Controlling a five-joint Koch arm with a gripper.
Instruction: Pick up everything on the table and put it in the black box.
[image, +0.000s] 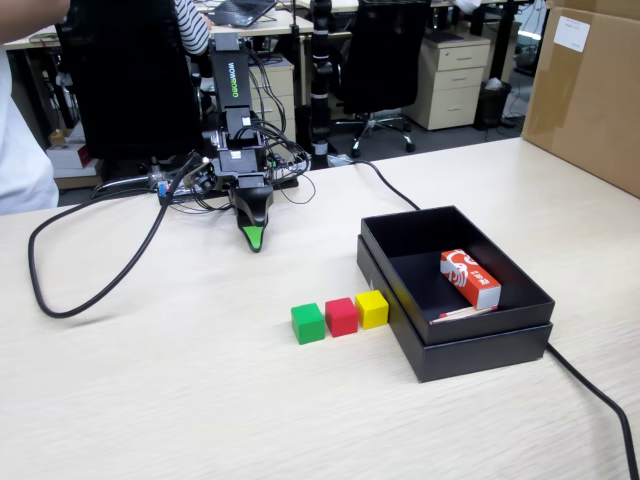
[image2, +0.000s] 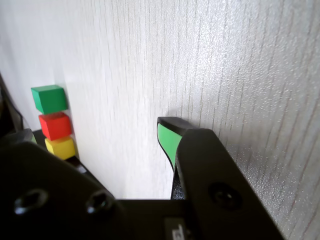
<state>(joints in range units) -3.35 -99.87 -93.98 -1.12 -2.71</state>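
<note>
Nearest the fixed camera, the pale table carries the green cube, red cube and yellow cube in a touching row just left of the black box, yellow closest to its wall, while a red-and-white carton and a thin stick lie inside the box and my gripper points down at the wood well behind the cubes. From my wrist, only one green-padded fingertip shows, so I cannot tell how wide my gripper stands, and the three cubes sit in a row in view at left, green, red, then yellow, nearest the box.

Three cubes in a row left of box.
</note>
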